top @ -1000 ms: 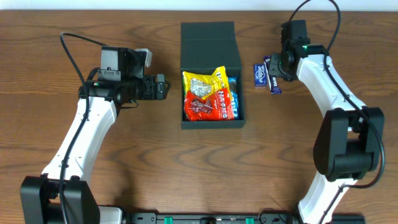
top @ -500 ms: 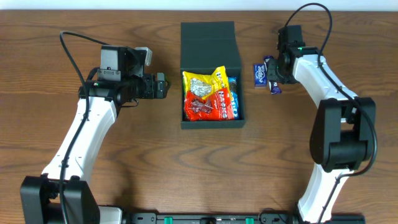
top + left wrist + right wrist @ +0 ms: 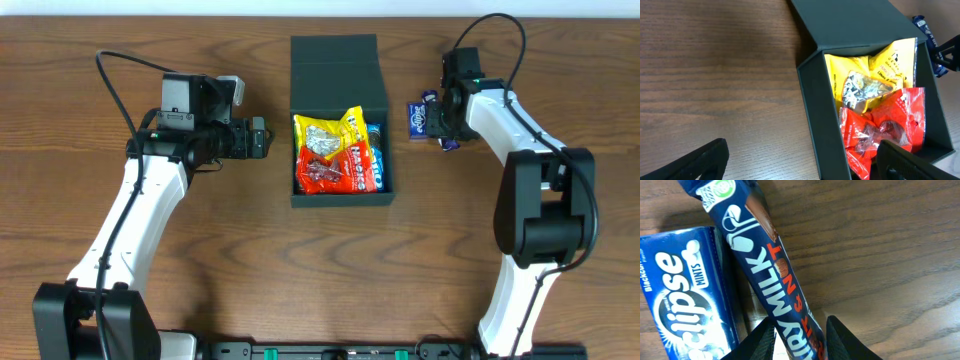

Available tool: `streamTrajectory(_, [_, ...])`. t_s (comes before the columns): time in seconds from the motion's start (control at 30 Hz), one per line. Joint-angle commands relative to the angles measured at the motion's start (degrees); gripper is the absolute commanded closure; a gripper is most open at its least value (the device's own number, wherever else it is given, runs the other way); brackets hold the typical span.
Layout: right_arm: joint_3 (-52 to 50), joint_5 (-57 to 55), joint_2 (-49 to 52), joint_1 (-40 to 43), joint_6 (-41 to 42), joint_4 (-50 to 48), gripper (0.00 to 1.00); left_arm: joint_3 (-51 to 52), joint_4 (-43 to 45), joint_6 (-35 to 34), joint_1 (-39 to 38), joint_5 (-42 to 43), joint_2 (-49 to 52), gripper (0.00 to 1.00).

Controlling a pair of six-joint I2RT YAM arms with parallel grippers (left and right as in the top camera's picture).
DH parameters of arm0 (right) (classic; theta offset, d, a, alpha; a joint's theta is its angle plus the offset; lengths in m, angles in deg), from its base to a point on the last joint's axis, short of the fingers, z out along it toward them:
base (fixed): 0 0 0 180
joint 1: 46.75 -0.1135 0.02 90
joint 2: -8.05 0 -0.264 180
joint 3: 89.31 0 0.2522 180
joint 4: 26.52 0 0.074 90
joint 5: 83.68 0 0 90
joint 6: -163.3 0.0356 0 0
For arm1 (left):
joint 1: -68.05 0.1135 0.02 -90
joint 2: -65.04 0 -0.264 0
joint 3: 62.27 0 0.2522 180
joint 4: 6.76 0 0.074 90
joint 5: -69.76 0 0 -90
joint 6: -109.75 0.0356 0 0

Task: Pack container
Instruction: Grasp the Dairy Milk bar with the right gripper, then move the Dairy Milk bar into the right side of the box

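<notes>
The dark teal-green container (image 3: 340,199) stands open at the table's centre with its flap lid (image 3: 338,62) folded back. It holds a yellow packet (image 3: 340,128), a red packet (image 3: 335,170) and a blue packet at the right side. My left gripper (image 3: 262,138) is open and empty, just left of the container; its fingers (image 3: 800,165) stop just short of the container's left wall (image 3: 820,115). My right gripper (image 3: 441,124) is to the right of the container. Its fingers (image 3: 800,340) are closed around a dark blue Dairy Milk bar (image 3: 765,265) lying on the wood.
A blue Eclipse mints box (image 3: 680,295) lies right beside the bar, touching it; it also shows in the overhead view (image 3: 417,119). Bare brown wood surrounds the container on all sides.
My right arm has swung its wrist a little left and to the front over the chocolate bar. The left arm and the container's contents have not moved.
</notes>
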Motion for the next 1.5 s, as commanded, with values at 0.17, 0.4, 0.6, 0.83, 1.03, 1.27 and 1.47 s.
streamTrajectory(0.17, [-0.2,1.6,2.6,0.4,-0.8,0.1,0.73,0.6,0.1,1.3,0.2,-0.3,-0.8,0.05])
streamTrajectory(0.4, [-0.2,3.0,2.5,0.4,0.1,1.5,0.88,0.6,0.1,1.3,0.2,-0.3,-0.8,0.05])
streamTrajectory(0.6, [2.8,3.1,-0.4,0.3,0.5,8.5,0.99,0.6,0.0,1.3,0.2,-0.3,-0.8,0.05])
streamTrajectory(0.83, [11.3,6.4,-6.9,0.0,0.5,18.5,0.99,0.6,0.0,1.3,0.2,-0.3,-0.8,0.05])
streamTrajectory(1.03, [13.5,13.1,-14.8,-5.0,1.8,21.5,0.98,0.6,0.0,1.3,0.2,-0.2,-0.8,0.05])
streamTrajectory(1.27, [9.8,8.8,-14.3,-16.2,12.9,23.3,0.98,0.6,0.0,1.3,0.2,-0.2,-0.8,0.05])
streamTrajectory(1.47, [2.8,7.3,-14.3,-18.9,17.2,20.0,0.98,0.6,0.0,1.3,0.2,-0.2,-0.8,0.05])
